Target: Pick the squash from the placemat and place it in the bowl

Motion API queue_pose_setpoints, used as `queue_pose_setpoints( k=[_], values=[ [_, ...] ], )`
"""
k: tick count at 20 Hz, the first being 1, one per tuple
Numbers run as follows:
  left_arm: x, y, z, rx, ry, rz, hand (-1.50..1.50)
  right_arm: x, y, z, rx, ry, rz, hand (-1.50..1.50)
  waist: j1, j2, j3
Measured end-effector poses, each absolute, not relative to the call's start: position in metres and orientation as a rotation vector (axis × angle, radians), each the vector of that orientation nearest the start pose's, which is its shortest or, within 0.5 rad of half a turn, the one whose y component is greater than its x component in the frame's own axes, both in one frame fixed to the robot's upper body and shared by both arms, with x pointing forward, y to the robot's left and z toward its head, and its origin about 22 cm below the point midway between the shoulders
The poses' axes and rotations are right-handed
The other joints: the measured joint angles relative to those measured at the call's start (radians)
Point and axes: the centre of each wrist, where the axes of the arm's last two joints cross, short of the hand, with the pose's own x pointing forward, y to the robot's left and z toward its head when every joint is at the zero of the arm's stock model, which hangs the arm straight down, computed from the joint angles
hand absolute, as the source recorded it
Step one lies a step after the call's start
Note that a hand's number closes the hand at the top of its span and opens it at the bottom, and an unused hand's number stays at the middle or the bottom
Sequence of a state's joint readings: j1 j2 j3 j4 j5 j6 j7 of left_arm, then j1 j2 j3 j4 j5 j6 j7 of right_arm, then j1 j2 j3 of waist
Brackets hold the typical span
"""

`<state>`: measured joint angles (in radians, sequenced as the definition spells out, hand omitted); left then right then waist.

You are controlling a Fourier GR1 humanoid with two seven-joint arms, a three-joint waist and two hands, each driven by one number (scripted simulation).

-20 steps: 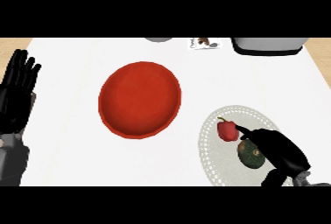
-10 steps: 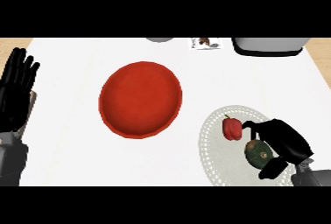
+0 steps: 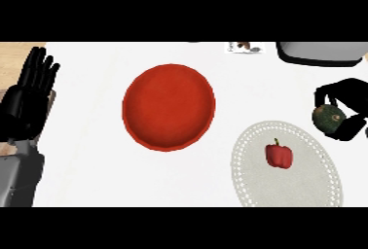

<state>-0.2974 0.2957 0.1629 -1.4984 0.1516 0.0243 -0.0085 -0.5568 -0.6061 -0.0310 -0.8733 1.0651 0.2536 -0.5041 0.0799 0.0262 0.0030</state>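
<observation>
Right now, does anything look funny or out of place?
Nothing looks spilled or broken. The squash is off the placemat, held in the right hand, fingers curled round it, to the right of the red bowl. A red pepper lies on the placemat.

bowl (image 3: pixel 169 107) red. squash (image 3: pixel 328 118) dk green, mottled. pepper (image 3: pixel 279 155) red, green stem. placemat (image 3: pixel 309 182) pale grey, lacy dotted rim. counter (image 3: pixel 86 170) white. left hand (image 3: pixel 28 97) & right hand (image 3: pixel 348 92) blk. forearm (image 3: pixel 18 180) grey.
</observation>
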Motion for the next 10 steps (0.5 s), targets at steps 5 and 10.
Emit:
queue_pose_setpoints(
  k=[5, 10],
  values=[
    [0.31, 0.313, 0.091, 0.18, -1.812, -0.014, 0.0, 0.386, -0.408, 0.117, -0.861, -1.313, 1.468, 1.5, -0.011, -0.003, 0.0],
    [0.308, 0.316, 0.087, 0.2, -1.807, 0.0, 0.0, 0.404, -0.412, 0.156, -0.795, -1.495, 1.414, 1.5, -0.031, -0.011, -0.001]
  ],
)
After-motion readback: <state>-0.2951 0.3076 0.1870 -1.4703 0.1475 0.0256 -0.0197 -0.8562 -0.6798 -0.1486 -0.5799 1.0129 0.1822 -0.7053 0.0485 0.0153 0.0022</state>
